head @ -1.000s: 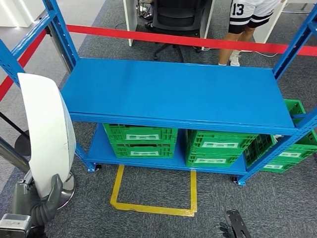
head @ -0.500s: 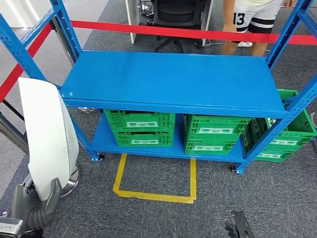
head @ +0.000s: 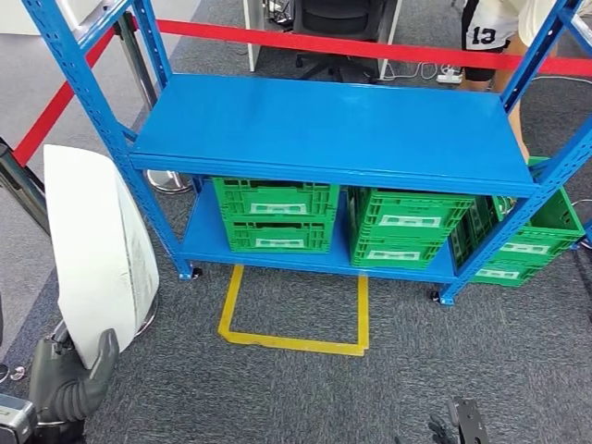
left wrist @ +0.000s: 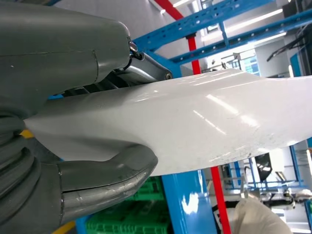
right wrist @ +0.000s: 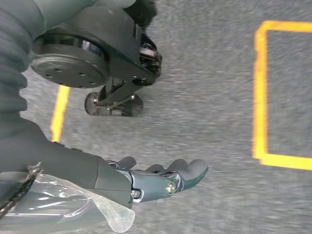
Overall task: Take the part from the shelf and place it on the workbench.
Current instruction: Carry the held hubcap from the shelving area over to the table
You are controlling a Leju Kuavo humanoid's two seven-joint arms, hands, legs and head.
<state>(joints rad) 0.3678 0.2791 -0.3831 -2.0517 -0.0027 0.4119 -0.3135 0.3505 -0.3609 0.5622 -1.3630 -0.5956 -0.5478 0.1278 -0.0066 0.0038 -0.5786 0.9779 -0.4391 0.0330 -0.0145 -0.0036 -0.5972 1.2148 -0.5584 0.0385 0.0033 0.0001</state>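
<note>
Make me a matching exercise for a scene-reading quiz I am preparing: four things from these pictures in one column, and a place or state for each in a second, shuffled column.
Things:
1. white curved part
2. green crates
3. yellow tape outline
4. right hand

Places or states:
A. on the grey carpet in front of the blue shelf
B. on the bottom shelf level
C. gripped by the left hand
D. holding nothing, fingers extended above the floor

Pairs: 1-C, 2-B, 3-A, 4-D
</note>
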